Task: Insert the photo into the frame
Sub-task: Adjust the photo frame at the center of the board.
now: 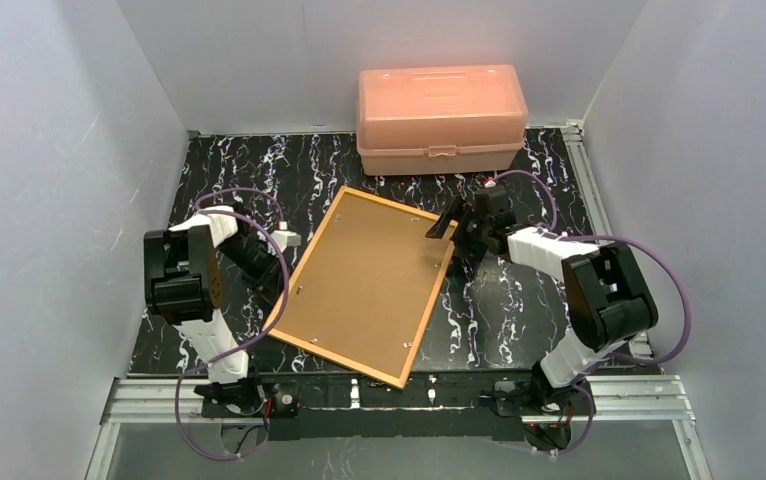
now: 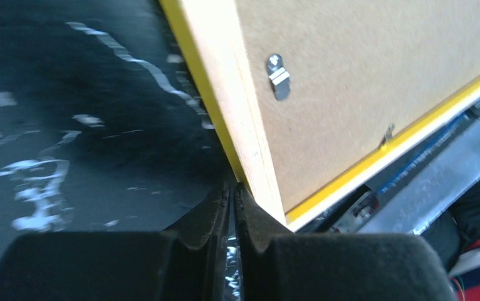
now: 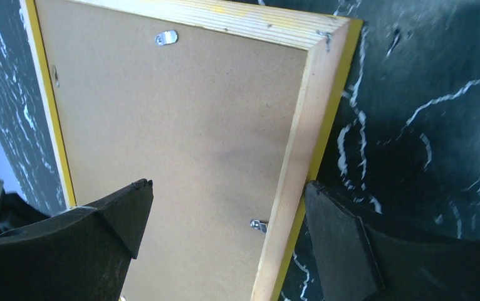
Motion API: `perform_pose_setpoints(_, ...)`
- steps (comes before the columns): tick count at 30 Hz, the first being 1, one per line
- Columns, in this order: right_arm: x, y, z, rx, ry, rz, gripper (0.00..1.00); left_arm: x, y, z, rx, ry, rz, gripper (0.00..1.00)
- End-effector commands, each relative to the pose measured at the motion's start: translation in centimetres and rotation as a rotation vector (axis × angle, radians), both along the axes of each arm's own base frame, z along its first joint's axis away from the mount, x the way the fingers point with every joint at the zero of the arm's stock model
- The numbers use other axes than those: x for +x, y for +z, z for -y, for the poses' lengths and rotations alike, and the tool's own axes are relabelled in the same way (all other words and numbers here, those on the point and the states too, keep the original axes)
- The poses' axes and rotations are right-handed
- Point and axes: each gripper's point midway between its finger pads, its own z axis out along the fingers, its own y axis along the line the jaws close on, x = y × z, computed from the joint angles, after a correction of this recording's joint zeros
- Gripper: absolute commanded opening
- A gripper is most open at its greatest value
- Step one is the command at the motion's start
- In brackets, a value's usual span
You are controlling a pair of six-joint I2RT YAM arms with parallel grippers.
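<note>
The frame [image 1: 364, 283] lies face down in the middle of the table, its brown fibreboard back up, yellow-orange border round it and small metal clips [image 2: 278, 76] along the edges. The photo is not in view. My left gripper [image 2: 232, 188] is shut and empty, its tips touching the frame's left edge [image 2: 250, 135]. In the top view it [image 1: 284, 240] sits by the frame's left side. My right gripper [image 3: 225, 200] is open over the frame's right edge [image 3: 300, 169], one finger above the backing, the other outside the border, a clip [image 3: 259, 224] between them. It [image 1: 446, 225] shows at the frame's upper right.
A salmon-pink plastic box [image 1: 441, 118] stands shut at the back, behind the frame. White walls close in the left, right and back. A metal rail [image 1: 399, 395] runs along the near edge by the arm bases.
</note>
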Motion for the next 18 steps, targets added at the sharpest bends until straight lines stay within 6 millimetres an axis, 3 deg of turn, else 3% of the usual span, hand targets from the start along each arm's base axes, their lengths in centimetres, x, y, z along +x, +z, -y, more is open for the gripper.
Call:
perform_pose_setpoints(1, 2.6, 1.3, -0.1, 0.013, 0.026, 0.063, 0.99, -2.5, 1.8, 2.9, -0.122, -0.051, -0.022, 0.06)
perform_pose_setpoints(7, 3.8, 0.9, -0.5, 0.032, 0.061, 0.051, 0.99, -3.0, 1.7, 4.2, -0.135, -0.101, -0.037, 0.06)
perform_pose_setpoints(18, 7.0, 2.2, -1.9, 0.044, 0.102, 0.104, 0.99, -4.2, 2.0, 7.3, -0.165, -0.162, -0.058, 0.06)
